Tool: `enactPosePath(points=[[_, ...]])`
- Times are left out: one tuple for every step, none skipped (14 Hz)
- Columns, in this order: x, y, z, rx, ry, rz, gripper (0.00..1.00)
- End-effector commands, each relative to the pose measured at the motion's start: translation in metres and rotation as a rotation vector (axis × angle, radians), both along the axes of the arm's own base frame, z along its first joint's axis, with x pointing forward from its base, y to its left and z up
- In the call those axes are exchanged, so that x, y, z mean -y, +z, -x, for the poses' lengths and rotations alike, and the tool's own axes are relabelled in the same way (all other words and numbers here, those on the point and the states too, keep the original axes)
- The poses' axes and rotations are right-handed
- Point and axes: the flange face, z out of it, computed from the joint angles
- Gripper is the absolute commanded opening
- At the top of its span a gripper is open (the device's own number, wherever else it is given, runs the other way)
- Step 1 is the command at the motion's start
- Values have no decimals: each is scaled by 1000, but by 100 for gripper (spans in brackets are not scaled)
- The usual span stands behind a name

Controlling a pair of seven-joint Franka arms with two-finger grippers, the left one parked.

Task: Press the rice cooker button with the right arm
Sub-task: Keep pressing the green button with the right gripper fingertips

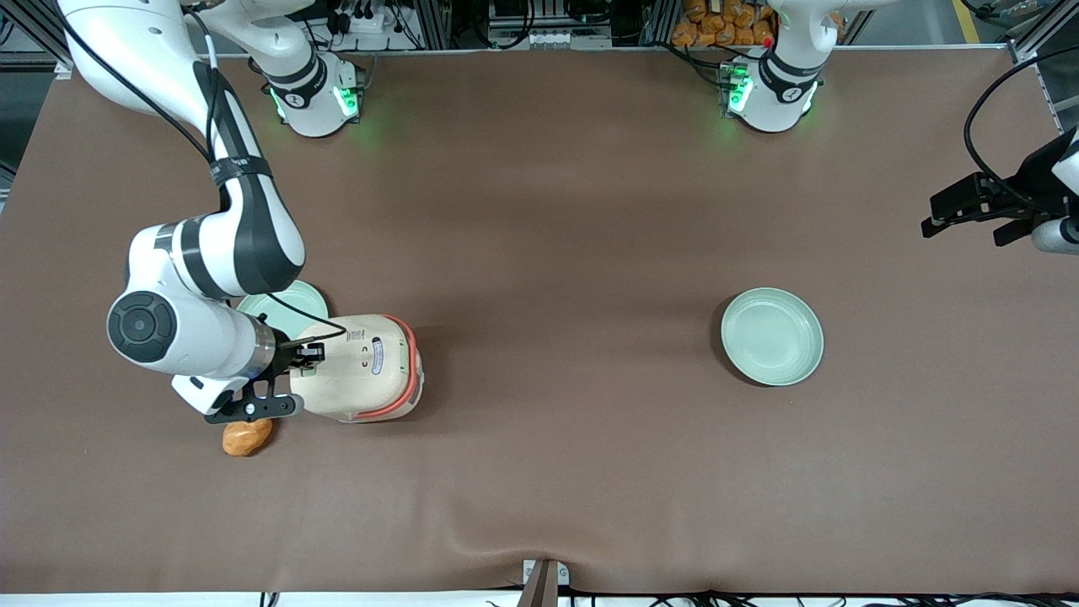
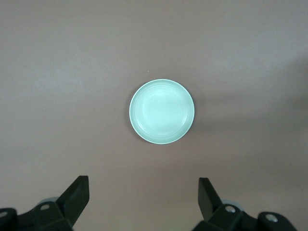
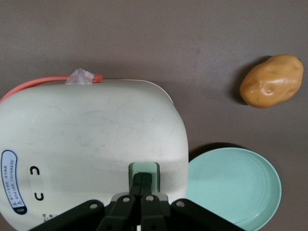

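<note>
Rice cooker [image 1: 371, 368], cream-lidded with a coral-red band, sits toward my working arm's end of the brown table. My black two-finger gripper [image 3: 142, 179] has its jaws together, tips on the small mint-green button [image 3: 144, 169], seemingly touching it.

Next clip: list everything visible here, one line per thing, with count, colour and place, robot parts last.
rice cooker: one, cream lid, coral-red band, toward the working arm's end of the table.
button: one, pale mint green, at the lid's edge, under the fingertips.
plates: two, pale green; one beside the cooker, partly under the arm; one toward the parked arm's end.
potato: one, orange-brown, beside the cooker, nearer the front camera.
table: one, brown.
right arm: one, white and black, over the cooker.
hand: one, black, shut, fingertips at the button.
</note>
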Motion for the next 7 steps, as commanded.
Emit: enactPosePath(points=[[4,5,-9,37,-1,6,0],[4,9,-7,36,-1,5,0],[3,16,-6,37,1,3,0],[4,22,-3,25,-3,0,0],[4,30,-1,26,-4,-4,3],[4,43,1,40,-5,-11,15],[4,55,2,56,-8,-19,29]])
